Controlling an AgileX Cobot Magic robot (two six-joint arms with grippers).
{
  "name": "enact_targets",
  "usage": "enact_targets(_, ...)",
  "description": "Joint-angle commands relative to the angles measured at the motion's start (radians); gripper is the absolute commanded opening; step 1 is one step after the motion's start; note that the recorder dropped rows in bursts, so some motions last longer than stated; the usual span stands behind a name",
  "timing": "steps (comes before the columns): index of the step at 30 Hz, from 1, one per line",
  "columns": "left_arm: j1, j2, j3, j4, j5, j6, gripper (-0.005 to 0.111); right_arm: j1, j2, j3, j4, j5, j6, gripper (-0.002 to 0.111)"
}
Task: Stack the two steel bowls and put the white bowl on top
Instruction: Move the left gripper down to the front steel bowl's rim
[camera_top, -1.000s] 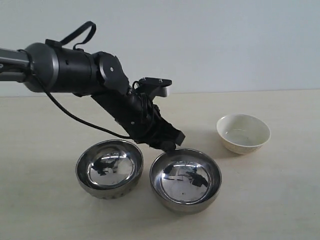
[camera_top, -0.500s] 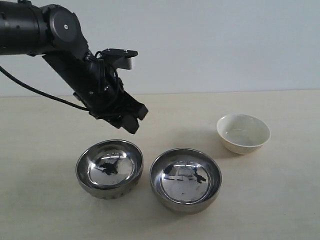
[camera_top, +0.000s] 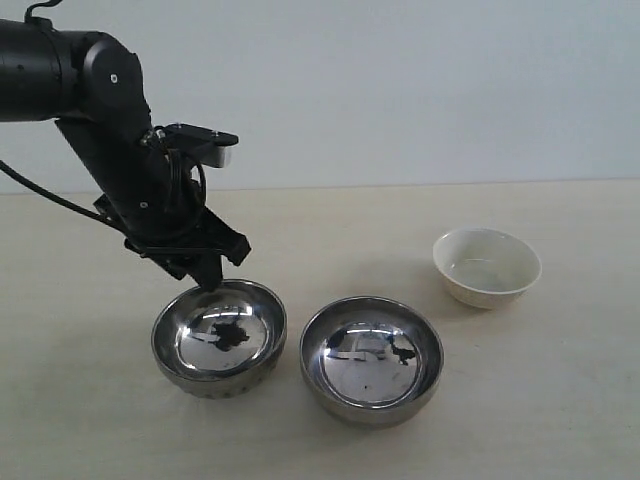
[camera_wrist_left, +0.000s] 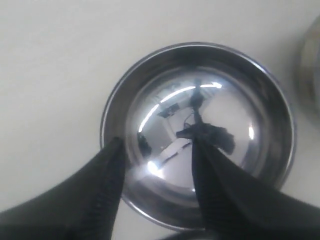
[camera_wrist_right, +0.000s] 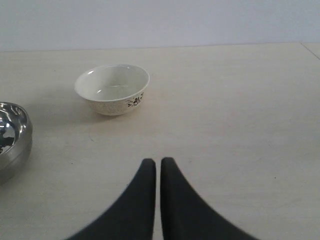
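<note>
The left gripper (camera_top: 208, 278) has swung away from the second steel bowl (camera_top: 371, 358) and come over the far rim of the steel bowl (camera_top: 218, 335) now directly beneath it. Its jaws stand well apart and hold nothing. In the wrist view one finger sits at the rim's edge and the other hangs over the bowl's inside, so it appears set to pinch the wall. The second steel bowl lies just beside the gripper's target, and the white bowl (camera_top: 487, 265) is well beyond that.

The right gripper (camera_wrist_right: 157, 162) is closed tight, empty, over bare bench (camera_top: 560, 400), with the white bowl ahead of it.

The risk is the grip. The steel is slick and the wall thin and curved, so a shallow pinch could slip off, or the bowl could tip and skid into its neighbour.

All three bowls look empty. The steel ones show only reflections.
</note>
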Motion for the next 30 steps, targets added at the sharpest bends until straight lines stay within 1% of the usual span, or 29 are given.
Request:
enact_targets(1, 0.003, -0.011, 0.004, 0.064, 0.021, -0.059, 0.041, -0.002, -0.005, 0.0, 0.0, -0.011, -0.004, 0.0)
enact_targets(10, 0.011, -0.011, 0.017, 0.13, 0.036, -0.093, 0.041, -0.002, -0.005, 0.0, 0.0, -0.011, -0.004, 0.0)
enact_targets(12, 0.027, -0.011, 0.051, 0.153, 0.011, -0.119, 0.041, -0.002, -0.005, 0.0, 0.0, -0.011, -0.004, 0.0)
enact_targets(15, 0.073, -0.011, 0.146, 0.153, -0.08, -0.133, 0.041, -0.002, -0.005, 0.0, 0.0, -0.011, -0.004, 0.0)
enact_targets(18, 0.085, -0.011, 0.203, 0.135, -0.162, -0.136, 0.041, -0.002, -0.005, 0.0, 0.0, -0.011, -0.004, 0.0)
enact_targets(22, 0.085, -0.011, 0.232, 0.09, -0.249, -0.136, 0.041, -0.002, -0.005, 0.0, 0.0, -0.011, -0.004, 0.0)
enact_targets(30, 0.085, -0.003, 0.232, 0.039, -0.263, -0.136, 0.041, -0.002, -0.005, 0.0, 0.0, -0.011, -0.004, 0.0)
